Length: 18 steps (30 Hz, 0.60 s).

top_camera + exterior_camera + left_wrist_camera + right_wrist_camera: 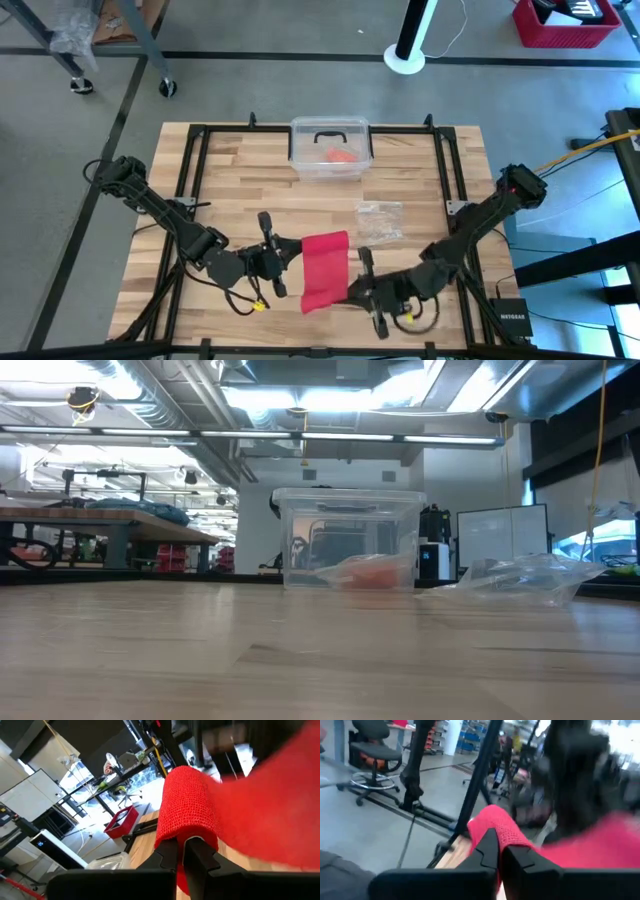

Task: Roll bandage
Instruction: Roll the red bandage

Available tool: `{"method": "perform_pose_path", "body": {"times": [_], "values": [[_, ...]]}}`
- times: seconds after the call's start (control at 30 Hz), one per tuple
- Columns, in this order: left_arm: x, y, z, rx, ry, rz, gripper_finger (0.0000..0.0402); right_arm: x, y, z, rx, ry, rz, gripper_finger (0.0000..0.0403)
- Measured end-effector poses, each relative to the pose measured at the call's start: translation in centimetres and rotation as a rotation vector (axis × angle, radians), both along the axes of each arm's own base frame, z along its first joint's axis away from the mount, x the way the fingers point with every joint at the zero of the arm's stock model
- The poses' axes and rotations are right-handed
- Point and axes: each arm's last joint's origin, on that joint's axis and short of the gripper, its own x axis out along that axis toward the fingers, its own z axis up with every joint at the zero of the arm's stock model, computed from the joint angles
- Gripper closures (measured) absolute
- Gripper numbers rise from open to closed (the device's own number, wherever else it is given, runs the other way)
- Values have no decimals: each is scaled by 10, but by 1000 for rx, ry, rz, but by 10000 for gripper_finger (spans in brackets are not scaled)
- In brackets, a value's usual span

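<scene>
We start at the left gripper (285, 256): fingers pinched tight on the bandage (323, 268), clamping its edge on that arm's side, w/ cloth curled over the fingertips in the left wrist view; right gripper (354, 283) likewise clenched on the opposite edge, red cloth bunched around its tips (492, 851). So the bandage hangs stretched btwn both grippers, near the front middle of the table (230, 170), part looped, rest flat.

Risks as we judge them: both grips sit on thin edges, so uneven pull could slip one side out & let the loop fall open; if the arms twist at diff rates the roll likely goes skewed, cone-shaped; too much tension may stretch the weave, too little leaves a slack roll.

Further out: plastic bag (380, 220) lies near the right arm & could get snagged; clear box (330, 148) w/ an orange-red lump (342, 156) stands well apart, no threat.
</scene>
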Motion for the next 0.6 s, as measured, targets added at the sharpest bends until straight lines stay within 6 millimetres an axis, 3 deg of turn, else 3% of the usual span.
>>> {"method": "perform_pose_path", "body": {"times": [0.17, 0.33, 0.47, 0.6], "values": [[1, 4, -6, -2, 38, 18, 398, 5, 0, 80, -114, -29, -133, 390], [-2, 1, -7, 30, 58, 0, 398, 4, -33, 143, -199, 22, -332, 388], [-4, -4, -7, 56, 70, -33, 398, 6, -71, 171, -178, 48, -475, 398], [-7, -11, -6, 64, 82, -129, 398, 10, -116, 178, -134, 92, -603, 397]]}}
